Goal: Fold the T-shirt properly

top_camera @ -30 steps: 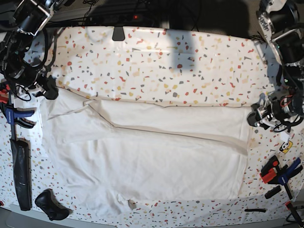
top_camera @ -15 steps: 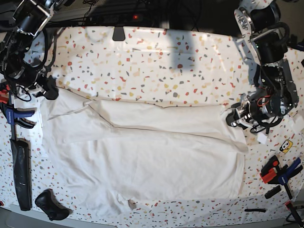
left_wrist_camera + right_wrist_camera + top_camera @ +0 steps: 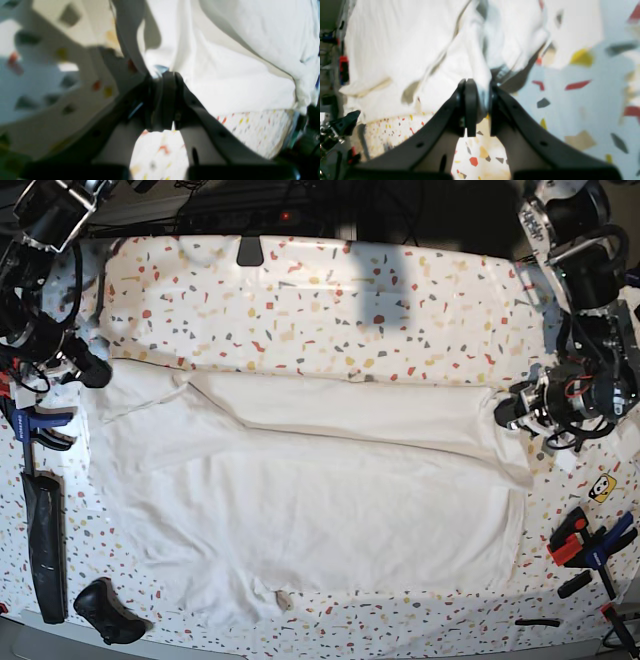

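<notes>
The large plain white T-shirt of soft wrinkled cloth (image 3: 300, 500) is pinched at opposite edges by the left gripper (image 3: 163, 100) and right gripper (image 3: 476, 105), both closed on cloth.

The left gripper (image 3: 163, 100) has its dark jaws pressed together at the edge of the white T-shirt (image 3: 240, 65), above the blurred speckled tabletop (image 3: 160, 155).

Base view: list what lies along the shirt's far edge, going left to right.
right gripper → T-shirt → left gripper
</notes>
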`<state>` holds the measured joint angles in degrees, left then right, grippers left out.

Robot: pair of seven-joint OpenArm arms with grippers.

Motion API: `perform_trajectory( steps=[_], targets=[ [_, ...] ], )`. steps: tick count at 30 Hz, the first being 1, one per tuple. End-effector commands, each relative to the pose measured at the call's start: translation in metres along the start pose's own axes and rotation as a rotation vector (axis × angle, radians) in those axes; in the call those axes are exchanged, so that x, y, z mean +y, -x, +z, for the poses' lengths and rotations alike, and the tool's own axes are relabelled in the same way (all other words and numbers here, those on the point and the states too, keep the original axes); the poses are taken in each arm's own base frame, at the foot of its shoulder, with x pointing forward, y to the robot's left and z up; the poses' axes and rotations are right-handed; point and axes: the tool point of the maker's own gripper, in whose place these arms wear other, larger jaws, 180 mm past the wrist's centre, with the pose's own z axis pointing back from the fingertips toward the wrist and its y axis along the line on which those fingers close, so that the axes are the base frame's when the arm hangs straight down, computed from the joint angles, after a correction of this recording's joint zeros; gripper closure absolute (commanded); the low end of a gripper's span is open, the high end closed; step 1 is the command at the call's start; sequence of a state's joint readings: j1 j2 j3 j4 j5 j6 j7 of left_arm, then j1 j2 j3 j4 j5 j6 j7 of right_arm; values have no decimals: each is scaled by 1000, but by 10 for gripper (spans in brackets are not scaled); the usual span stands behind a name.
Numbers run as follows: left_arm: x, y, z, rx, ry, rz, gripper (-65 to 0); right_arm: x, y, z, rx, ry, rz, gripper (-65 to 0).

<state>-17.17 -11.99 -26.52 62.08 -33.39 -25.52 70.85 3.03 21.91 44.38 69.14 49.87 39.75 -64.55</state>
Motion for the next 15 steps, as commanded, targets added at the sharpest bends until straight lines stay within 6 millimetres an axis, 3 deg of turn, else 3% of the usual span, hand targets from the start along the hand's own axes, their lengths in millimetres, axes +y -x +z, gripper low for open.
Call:
perform_trajectory(
  steps=[1, 8, 15],
  targets=[
    [2, -11, 9, -20, -5, -10, 0, 4, -14, 8, -40, -4, 35, 0],
    [9, 4, 17, -20, 7, -7, 0, 8, 11, 22, -8, 24, 90, 0],
    [12, 20, 44, -54, -69, -128, 0, 16, 37, 32, 24, 37, 125, 0]
  ],
)
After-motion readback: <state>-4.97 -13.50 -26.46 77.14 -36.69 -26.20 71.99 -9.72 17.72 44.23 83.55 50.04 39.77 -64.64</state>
